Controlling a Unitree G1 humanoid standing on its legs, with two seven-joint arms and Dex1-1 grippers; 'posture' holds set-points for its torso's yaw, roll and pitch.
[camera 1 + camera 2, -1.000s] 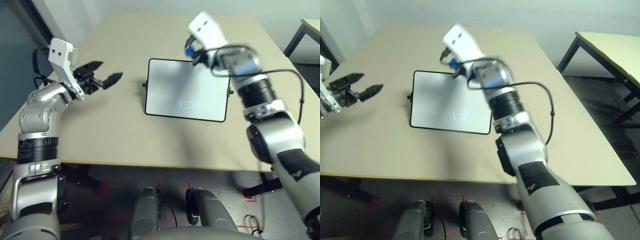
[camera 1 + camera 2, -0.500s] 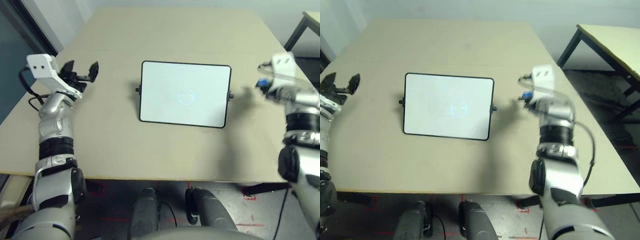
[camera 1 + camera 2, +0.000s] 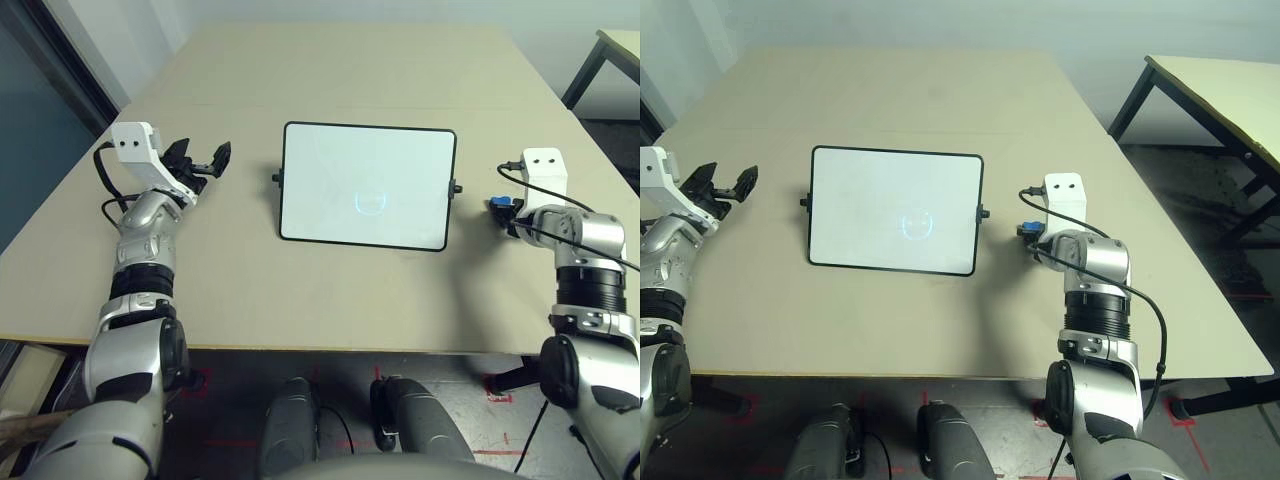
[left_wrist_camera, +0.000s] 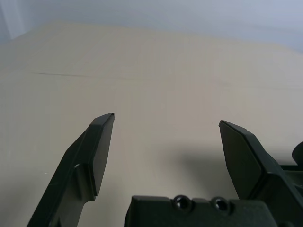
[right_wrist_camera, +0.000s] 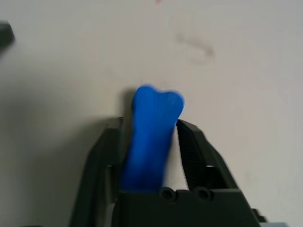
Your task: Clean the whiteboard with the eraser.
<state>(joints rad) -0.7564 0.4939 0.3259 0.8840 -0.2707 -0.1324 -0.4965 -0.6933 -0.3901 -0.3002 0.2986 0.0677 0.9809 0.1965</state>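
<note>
The whiteboard (image 3: 365, 170) stands mid-table, black-framed, with a small blue pen mark (image 3: 369, 203) near its centre. Just past its right edge, low over the table, my right gripper (image 3: 503, 208) is opening around the eraser (image 3: 496, 204). In the right wrist view the blue eraser (image 5: 151, 137) stands between the two black fingers (image 5: 110, 146), its tip poking out beyond them against the tabletop. My left gripper (image 3: 205, 160) is open and holds nothing, left of the board and apart from it. The left wrist view shows its fingers (image 4: 97, 146) spread wide over bare table.
The beige table (image 3: 350, 80) reaches well beyond the board on all sides. Its front edge (image 3: 330, 345) runs close below my arms. A second table (image 3: 1220, 90) stands off to the right across a gap of floor.
My right arm has swung from over the board's far right corner out to the right and down beside the board, eraser still between its fingers. My left arm shifted slightly; the camera also moved.
</note>
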